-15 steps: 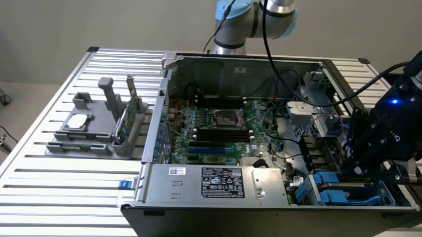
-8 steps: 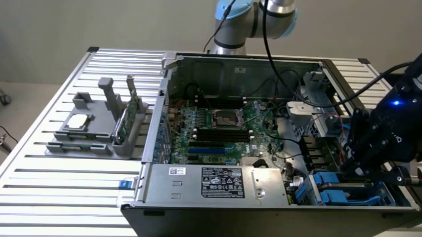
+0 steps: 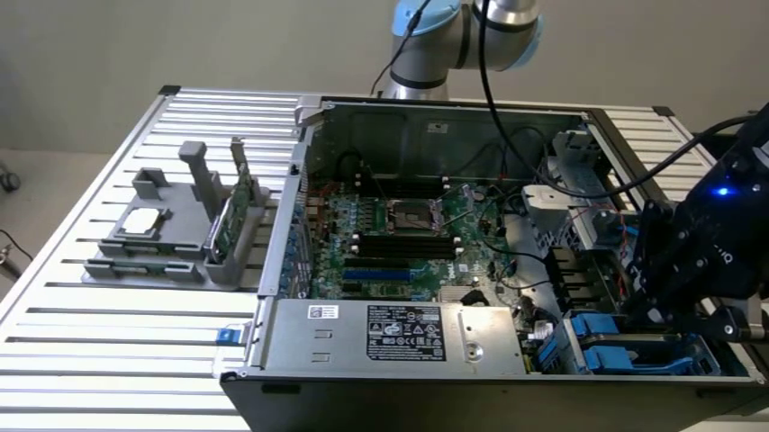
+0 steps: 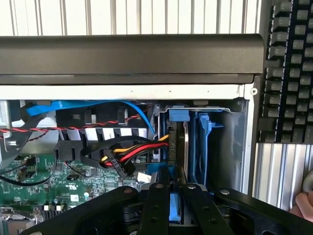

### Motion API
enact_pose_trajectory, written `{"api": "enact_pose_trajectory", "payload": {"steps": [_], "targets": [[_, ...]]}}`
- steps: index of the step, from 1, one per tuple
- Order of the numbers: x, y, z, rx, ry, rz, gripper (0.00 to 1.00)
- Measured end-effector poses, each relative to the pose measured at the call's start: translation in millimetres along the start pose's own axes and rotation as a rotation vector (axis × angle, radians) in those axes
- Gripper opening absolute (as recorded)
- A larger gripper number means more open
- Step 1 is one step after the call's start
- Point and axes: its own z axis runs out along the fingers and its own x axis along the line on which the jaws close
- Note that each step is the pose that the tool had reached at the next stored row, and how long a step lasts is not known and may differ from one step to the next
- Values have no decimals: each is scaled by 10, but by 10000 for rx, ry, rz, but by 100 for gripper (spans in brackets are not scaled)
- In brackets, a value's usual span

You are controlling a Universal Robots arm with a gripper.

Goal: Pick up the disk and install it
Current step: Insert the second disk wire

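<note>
The slatted metal tabletop [image 3: 108, 360] carries one open computer case [image 3: 445, 117]. Its power supply [image 3: 391, 337] bears a white-and-black label, the print too small to read. One grey fixture [image 3: 162, 243] holds a green circuit card [image 3: 229, 225]. The gripper [image 4: 170, 196] has jaws closed around the disk [image 4: 177, 147], which stands on edge in the blue-railed drive bay [image 4: 203, 142], long axis running down into the case.

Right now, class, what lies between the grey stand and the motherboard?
The case's metal wall separates grey stand and motherboard, in the exterior view.
</note>
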Motion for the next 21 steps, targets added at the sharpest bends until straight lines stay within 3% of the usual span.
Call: {"api": "enact_pose_trajectory", "payload": {"steps": [13, 14, 21], "targets": [[-4, 1, 14, 0, 2, -45, 18], [-5, 0, 8, 0, 3, -45, 25], [-3, -49, -149, 0, -2, -45, 25]]}}
